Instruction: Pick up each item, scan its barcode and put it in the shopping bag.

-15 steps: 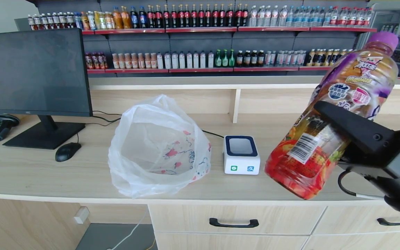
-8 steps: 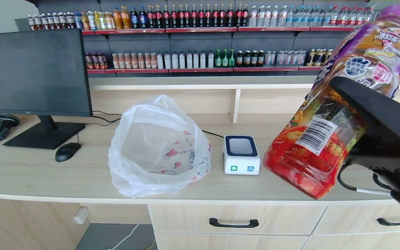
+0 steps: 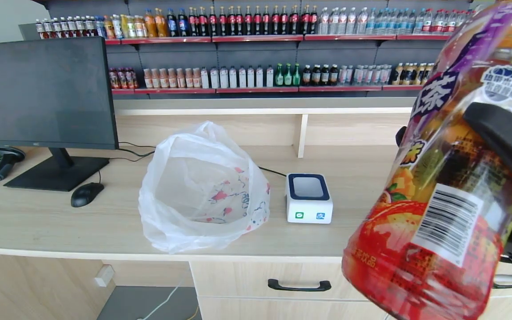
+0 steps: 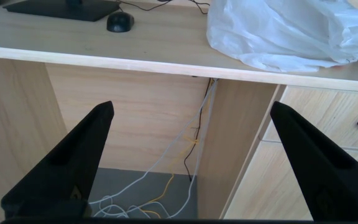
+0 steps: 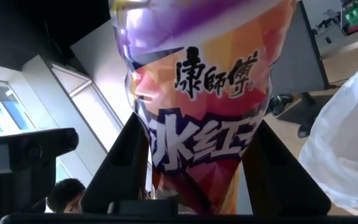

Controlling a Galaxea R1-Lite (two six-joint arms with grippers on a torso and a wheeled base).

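Light wooden counter (image 3: 60, 222), with two shelf rows (image 3: 256, 38) of bottled drinks behind. On counter: one white plastic shopping bag (image 3: 202, 191), mouth open upward; one white box scanner (image 3: 308, 198) just beside bag on robot's right side, window facing up; one dark monitor (image 3: 42, 93), one mouse (image 3: 86, 194) and one handheld scanner (image 3: 2, 162) at far left. One drink bottle (image 3: 451, 178) pinched between both fingers of right gripper (image 5: 199, 143), clear of counter, close to head camera, tilted with base low, barcode (image 3: 454, 224) facing camera; to right of box scanner, well apart from bag. Left gripper (image 4: 191, 112) spread wide, holding nothing, just above counter height, facing counter front panel.
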